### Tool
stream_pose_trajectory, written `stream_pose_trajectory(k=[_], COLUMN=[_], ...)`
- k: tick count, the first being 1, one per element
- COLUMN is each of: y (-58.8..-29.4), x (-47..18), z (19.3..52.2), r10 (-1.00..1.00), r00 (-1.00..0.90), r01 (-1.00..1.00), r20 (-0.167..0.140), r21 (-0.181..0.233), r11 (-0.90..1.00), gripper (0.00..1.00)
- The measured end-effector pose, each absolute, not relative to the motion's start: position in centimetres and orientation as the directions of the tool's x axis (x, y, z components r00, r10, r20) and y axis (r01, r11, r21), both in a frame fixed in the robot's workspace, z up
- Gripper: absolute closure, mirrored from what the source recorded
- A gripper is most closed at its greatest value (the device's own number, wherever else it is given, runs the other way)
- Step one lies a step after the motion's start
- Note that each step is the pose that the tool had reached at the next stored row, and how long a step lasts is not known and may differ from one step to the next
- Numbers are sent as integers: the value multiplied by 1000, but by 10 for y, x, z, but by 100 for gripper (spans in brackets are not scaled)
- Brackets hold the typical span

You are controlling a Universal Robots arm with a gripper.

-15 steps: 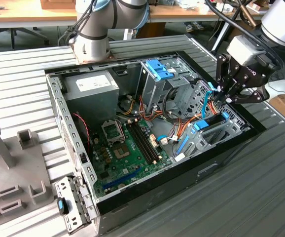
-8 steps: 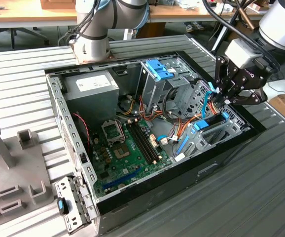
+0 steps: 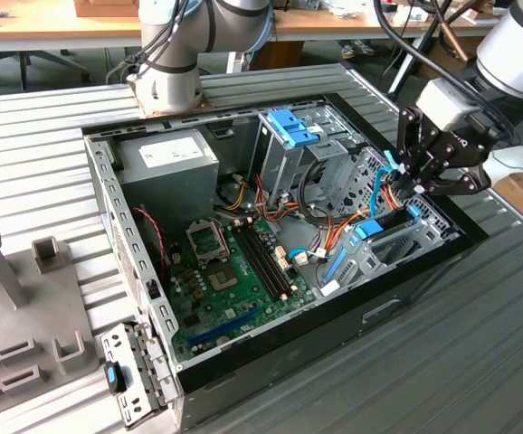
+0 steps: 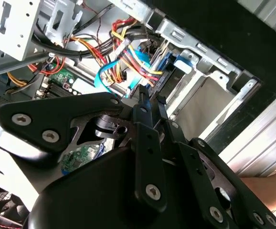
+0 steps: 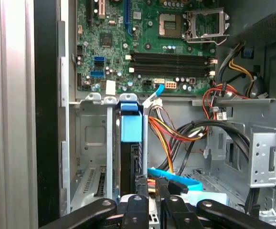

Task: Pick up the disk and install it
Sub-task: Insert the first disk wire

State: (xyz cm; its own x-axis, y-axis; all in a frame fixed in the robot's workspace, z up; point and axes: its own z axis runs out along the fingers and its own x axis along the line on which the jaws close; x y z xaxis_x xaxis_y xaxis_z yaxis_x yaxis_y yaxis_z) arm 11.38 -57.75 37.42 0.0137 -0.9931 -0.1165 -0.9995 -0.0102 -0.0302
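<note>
Hovering at the three o'clock side of the open black computer case (image 3: 334,318) in the exterior view, the black end effector (image 3: 409,187) points down into the bare metal drive bay (image 3: 397,258) there. Its fingers (image 5: 140,183) are drawn nearly together with only a thin gap between them, and they pinch the light blue flat cable; coloured wires show through that gap in the first wrist view. The disk (image 5: 128,160), a flat hard drive edged by blue plastic rails, stands on edge in a slot of that bay, just under the fingertips, with its blue tab uppermost. I cannot tell whether the fingers touch it. A light blue flat cable (image 5: 176,177) and a bundle of orange, red and yellow wires (image 5: 169,138) run just beside the slot. The green motherboard (image 3: 234,271) lies at the centre of the case floor. The grey power-supply box with a white sticker (image 3: 166,167) sits at ten o'clock, and the metal cage topped by a blue plastic latch (image 3: 290,127) at twelve. The case rests on a ribbed grey table (image 3: 442,371)
</note>
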Motion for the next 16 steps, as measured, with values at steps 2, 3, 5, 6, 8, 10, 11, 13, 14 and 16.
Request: stream_pose_trajectory(k=[2, 3, 5, 6, 8, 10, 11, 13, 14, 16], y=[-577, -577, -578, -578, -578, -578, -578, -578, -578, -578], x=[118, 118, 118, 118, 118, 118, 118, 120, 127, 135], z=[373, 373, 373, 371, 369, 367, 367, 366, 366, 365], r10=[-993, -993, -993, -993, -993, -993, -993, -993, -993, -994], r00=[14, 14, 14, 13, 12, 10, 10, 10, 10, 10], r01=[-999, -999, -999, -1000, -1000, -1000, -1000, -1000, -1000, -1000], r20=[-115, -115, -115, -116, -115, -115, -115, -116, -115, -112], r21=[-30, -30, -30, -30, -30, -30, -30, -30, -29, -28], r11=[-10, -10, -10, -9, -8, -7, -7, -7, -7, -7], gripper=[79, 79, 79, 79, 79, 79, 79, 79, 79, 79])
